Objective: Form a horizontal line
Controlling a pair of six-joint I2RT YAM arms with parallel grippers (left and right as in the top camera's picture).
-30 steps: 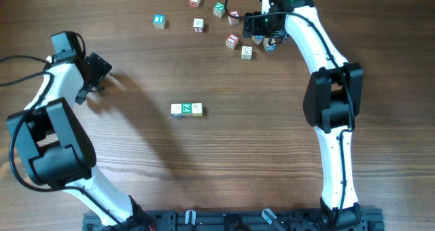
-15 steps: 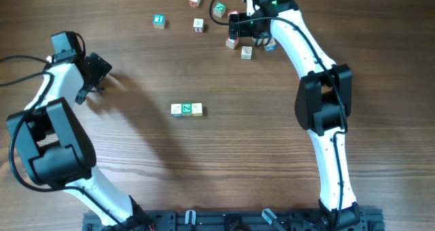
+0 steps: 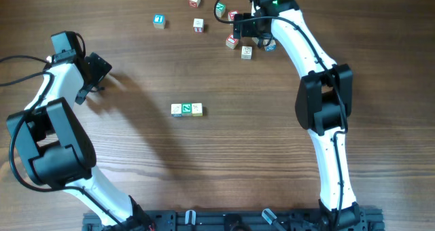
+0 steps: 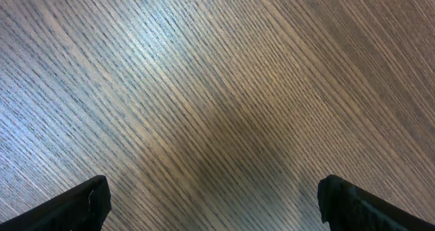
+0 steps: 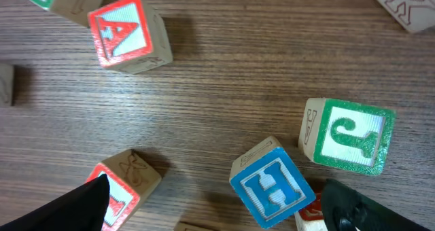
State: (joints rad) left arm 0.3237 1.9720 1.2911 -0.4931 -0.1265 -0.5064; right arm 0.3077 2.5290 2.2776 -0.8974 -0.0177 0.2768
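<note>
Right end effector (image 3: 246, 28) wide open, hangs over loose cubes (image 3: 246, 52), maybe to pick blue H cube (image 5: 270, 188) for row (image 3: 186, 109). Left end effector (image 3: 94, 73) wide open, parked aside.

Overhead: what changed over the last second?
The right arm swung left, bringing the right gripper, open, over the loose cubes; nothing was taken hold of. The left gripper, the three-cube row and the loose cubes stayed put.
</note>
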